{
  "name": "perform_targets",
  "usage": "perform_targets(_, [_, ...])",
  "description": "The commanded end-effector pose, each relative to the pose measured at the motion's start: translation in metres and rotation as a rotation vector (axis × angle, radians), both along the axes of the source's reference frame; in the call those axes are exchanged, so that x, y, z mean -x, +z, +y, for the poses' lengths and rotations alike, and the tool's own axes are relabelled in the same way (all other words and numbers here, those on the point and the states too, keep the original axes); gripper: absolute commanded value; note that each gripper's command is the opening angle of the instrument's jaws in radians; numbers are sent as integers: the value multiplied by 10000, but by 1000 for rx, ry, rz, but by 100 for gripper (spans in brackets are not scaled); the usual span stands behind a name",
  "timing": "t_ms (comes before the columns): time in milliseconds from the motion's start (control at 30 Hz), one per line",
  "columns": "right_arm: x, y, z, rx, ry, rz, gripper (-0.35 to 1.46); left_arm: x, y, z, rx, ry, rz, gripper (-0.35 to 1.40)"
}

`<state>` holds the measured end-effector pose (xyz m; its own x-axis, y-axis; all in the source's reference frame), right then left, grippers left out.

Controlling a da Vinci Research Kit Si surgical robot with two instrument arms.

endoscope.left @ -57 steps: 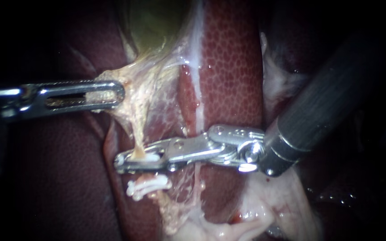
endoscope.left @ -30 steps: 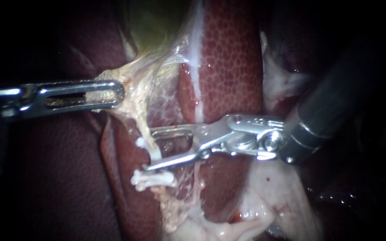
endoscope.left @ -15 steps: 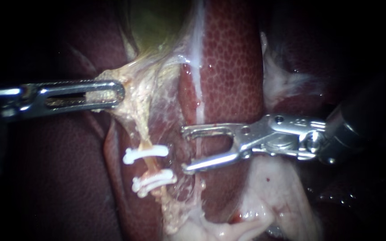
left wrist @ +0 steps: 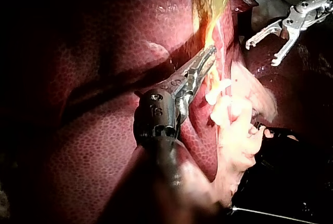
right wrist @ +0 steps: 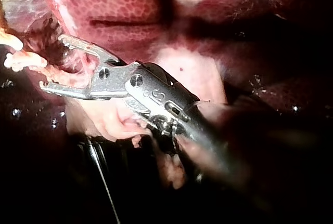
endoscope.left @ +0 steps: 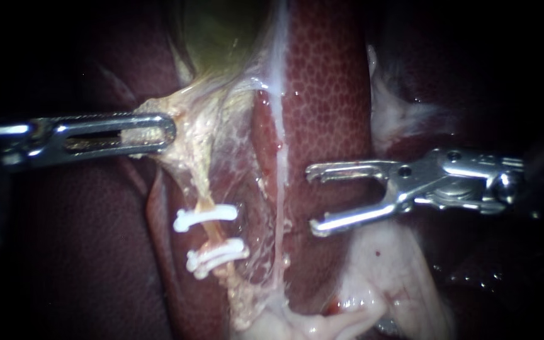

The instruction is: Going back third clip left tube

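The left tube (endoscope.left: 200,182) runs down from the gallbladder (endoscope.left: 221,31) as a pale yellowish strand. Three white clips sit across it, one upper clip (endoscope.left: 206,216) and, a gap below, two lower clips (endoscope.left: 216,255) close together. My left instrument (endoscope.left: 166,133) comes in level from the left, its jaws shut on pale tissue (endoscope.left: 187,119) just under the gallbladder, pulling it leftward. My right instrument (endoscope.left: 311,200) has empty, open jaws to the right of the clips, apart from both tubes. The right wrist view shows its open jaws (right wrist: 52,62) just short of a clip (right wrist: 21,60).
A thin whitish right tube (endoscope.left: 278,189) runs down the liver (endoscope.left: 328,82) between the clips and my right instrument. Pale fatty tissue (endoscope.left: 379,271) lies below the right jaws. In the left wrist view my left instrument (left wrist: 205,60) holds the strand beside the clips (left wrist: 213,96).
My right instrument's jaws, closed around the left tube at first, opened and left the upper white clip on it. The instrument then drew back to the right. The left instrument stayed put.
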<state>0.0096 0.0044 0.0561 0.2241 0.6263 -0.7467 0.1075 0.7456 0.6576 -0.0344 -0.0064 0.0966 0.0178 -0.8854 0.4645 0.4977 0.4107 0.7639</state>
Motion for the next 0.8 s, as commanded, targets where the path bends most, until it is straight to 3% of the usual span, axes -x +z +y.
perform_targets(33, [2,-3,2,2,0,1,60,0,0,0,0,0,0,-35])
perform_targets(400, [15,-13,4,13,0,9,60,14,17,-2,8,-6,5,-35])
perform_targets(567, [18,-14,4,13,-2,10,60,29,32,-3,13,-12,14,-35])
perform_targets(800, [18,-14,3,13,-2,10,60,55,63,-3,7,14,24,-35])
